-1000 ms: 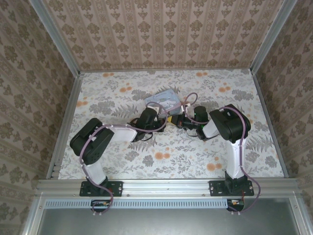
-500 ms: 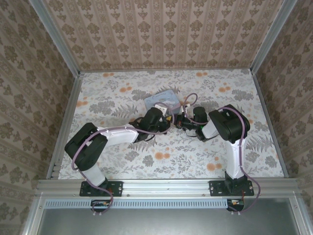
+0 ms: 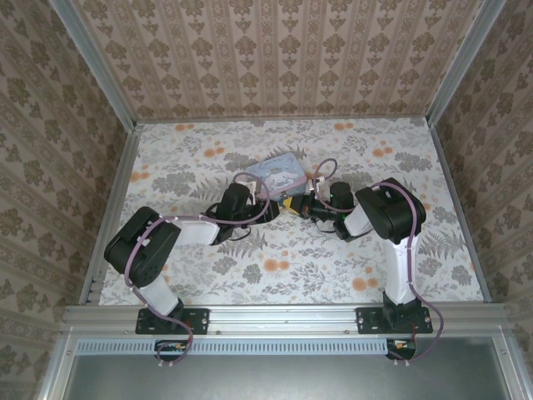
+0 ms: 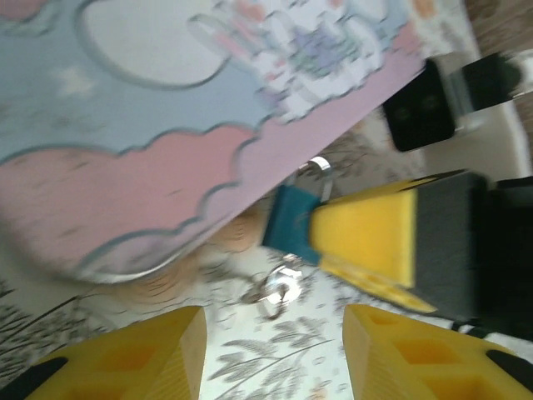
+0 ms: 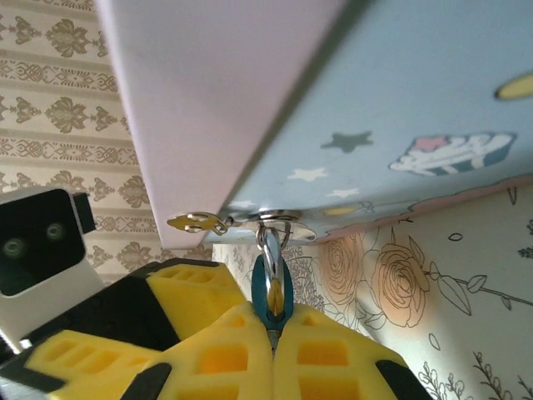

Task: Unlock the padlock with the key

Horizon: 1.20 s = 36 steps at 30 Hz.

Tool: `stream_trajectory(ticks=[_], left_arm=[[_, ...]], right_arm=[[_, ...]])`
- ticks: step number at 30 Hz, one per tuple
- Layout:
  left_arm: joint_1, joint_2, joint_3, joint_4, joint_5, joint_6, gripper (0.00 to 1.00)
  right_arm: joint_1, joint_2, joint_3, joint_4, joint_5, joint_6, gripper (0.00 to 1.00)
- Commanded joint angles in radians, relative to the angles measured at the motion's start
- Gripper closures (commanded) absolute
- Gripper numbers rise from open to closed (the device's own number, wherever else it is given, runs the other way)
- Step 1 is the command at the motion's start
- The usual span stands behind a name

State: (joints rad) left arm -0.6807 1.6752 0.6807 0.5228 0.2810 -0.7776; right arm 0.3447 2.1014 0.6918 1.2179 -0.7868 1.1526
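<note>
The teal-blue padlock (image 4: pixel 291 223) hangs by its shackle from the hasp of the pastel tin (image 4: pixel 166 125). My right gripper (image 5: pixel 272 333) is shut on the padlock (image 5: pixel 272 287) body from the right; its yellow fingers (image 4: pixel 366 229) show in the left wrist view. The small silvery key (image 4: pixel 279 290) with its ring sits in the bottom of the padlock. My left gripper (image 4: pixel 275 350) is open, a short way back from the key, with nothing between its fingers. From above, both grippers meet beside the tin (image 3: pixel 279 171).
The floral table cloth (image 3: pixel 200 158) spreads out left, right and in front of the arms. Patterned walls (image 3: pixel 275 58) close the back and sides. The left gripper's finger (image 5: pixel 187 287) and camera housing (image 5: pixel 37 237) sit close to the left of the padlock.
My left gripper has opened and drawn back to the left, away from the padlock. The key now stays in the padlock. My right gripper has held still.
</note>
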Motion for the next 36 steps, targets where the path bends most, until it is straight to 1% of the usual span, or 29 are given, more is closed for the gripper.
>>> stream_trajectory(ticks=[1,6,13,17,21,30,34,36], left_arm=[[0.005,0.045,-0.011,0.181,0.091,-0.117,0.52],[0.004,0.109,-0.017,0.269,0.100,-0.180,0.52],[-0.002,0.118,-0.026,0.258,0.073,-0.188,0.53],[-0.003,0.133,-0.030,0.275,0.077,-0.195,0.53],[-0.009,0.151,-0.027,0.300,0.086,-0.202,0.58],[-0.025,0.181,-0.021,0.318,0.086,-0.203,0.63],[-0.025,0.181,-0.020,0.317,0.080,-0.199,0.68],[-0.025,0.181,-0.015,0.305,0.076,-0.193,0.73]], right_arm=[[-0.004,0.005,0.009,0.073,-0.035,0.012,1.00],[-0.004,0.005,0.005,0.084,-0.035,0.017,1.00],[-0.004,0.009,0.005,0.085,-0.034,0.018,1.00],[-0.004,0.011,0.008,0.087,-0.034,0.020,1.00],[-0.003,0.014,0.011,0.088,-0.034,0.024,1.00],[-0.003,0.015,0.014,0.089,-0.033,0.025,1.00],[-0.003,0.015,0.012,0.089,-0.032,0.026,1.00],[-0.004,0.016,0.012,0.089,-0.032,0.025,1.00]])
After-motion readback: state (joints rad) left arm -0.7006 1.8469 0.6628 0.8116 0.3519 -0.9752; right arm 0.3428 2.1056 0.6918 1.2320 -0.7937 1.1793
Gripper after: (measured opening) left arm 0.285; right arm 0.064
